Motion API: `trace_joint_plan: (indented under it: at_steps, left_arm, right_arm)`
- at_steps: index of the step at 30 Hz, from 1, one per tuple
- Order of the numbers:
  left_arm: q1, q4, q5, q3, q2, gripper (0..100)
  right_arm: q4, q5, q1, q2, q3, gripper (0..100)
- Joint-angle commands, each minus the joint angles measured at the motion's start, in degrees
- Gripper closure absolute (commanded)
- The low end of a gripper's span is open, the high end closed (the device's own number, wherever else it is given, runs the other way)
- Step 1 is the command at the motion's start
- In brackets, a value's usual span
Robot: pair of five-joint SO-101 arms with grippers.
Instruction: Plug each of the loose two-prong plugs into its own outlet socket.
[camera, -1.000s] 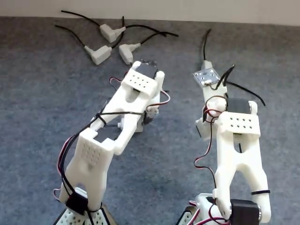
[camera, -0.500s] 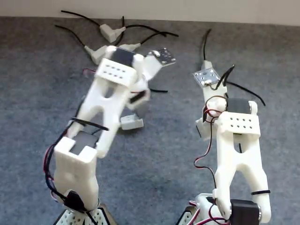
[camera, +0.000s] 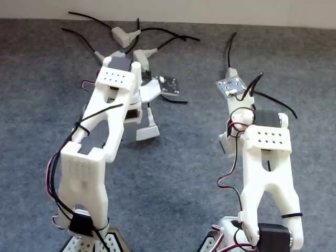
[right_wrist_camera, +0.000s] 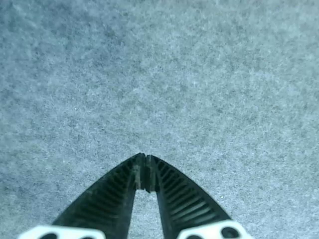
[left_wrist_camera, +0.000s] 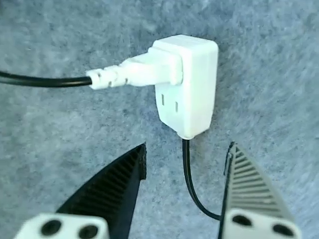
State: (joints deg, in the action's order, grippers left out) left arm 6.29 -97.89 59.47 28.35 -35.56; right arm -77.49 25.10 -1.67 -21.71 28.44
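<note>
Can't match the piece at the left pincer (left_wrist_camera: 187,147) to any one of the white plugs (camera: 122,35) in the high view; left arm (camera: 113,105) covering part of that cluster. Left pincer spread wide, gripping nothing. Just ahead of its tips, centred on the gap: white outlet socket (left_wrist_camera: 192,84), two narrow slots facing the camera, flat on the grey table (left_wrist_camera: 60,139). White moulded neck off one side, black cord (left_wrist_camera: 40,80) cut off at the frame edge. Second black cable (left_wrist_camera: 191,184) running from under the socket back into the pincer's gap, far end hidden. Other side: right pincer (right_wrist_camera: 145,159) pressed together, tips touching, over the table, well apart from the socket.
</note>
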Motion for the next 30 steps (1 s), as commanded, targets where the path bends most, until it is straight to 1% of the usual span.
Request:
trace_joint_plan:
  at_steps: [1, 6, 11, 16, 18, 20, 22, 24, 30]
  left_arm:
    - [1.45, -1.67, -1.85, 3.91, -0.13, 74]
    - [2.95, -1.49, -1.76, 3.56, -0.48, 74]
    - [5.93, 3.34, -2.46, -0.22, -1.01, 74]
    - [6.55, 11.78, -8.18, -1.36, -6.29, 75]
    - [6.46, 15.21, -11.6, -0.66, -7.96, 78]
    - [5.93, 18.55, -15.12, 1.98, -8.57, 86]
    - [5.05, 19.43, -17.23, 4.53, -8.57, 94]
    - [4.26, 19.43, -18.02, 8.04, -8.22, 100]
    - [0.04, 20.13, -18.02, 25.89, -8.66, 98]
  right_arm:
    - [0.75, -0.44, 0.66, -0.4, -0.13, 99.1]
    - [3.38, -0.44, 0.57, -0.4, 1.71, 99.1]
    - [5.85, -0.26, 0.57, -0.48, 4.0, 99.1]
    - [5.85, -0.26, 0.57, -0.84, 4.0, 99.1]
    - [5.85, -0.26, 0.57, -0.84, 4.0, 99.1]
    - [5.85, -0.35, 0.57, -0.84, 4.0, 99.1]
    - [5.85, -0.35, 0.57, -0.84, 3.91, 99.1]
    - [5.85, -0.35, 0.57, -0.84, 3.91, 99.1]
    - [5.85, -0.44, 0.57, -0.84, 3.91, 99.1]
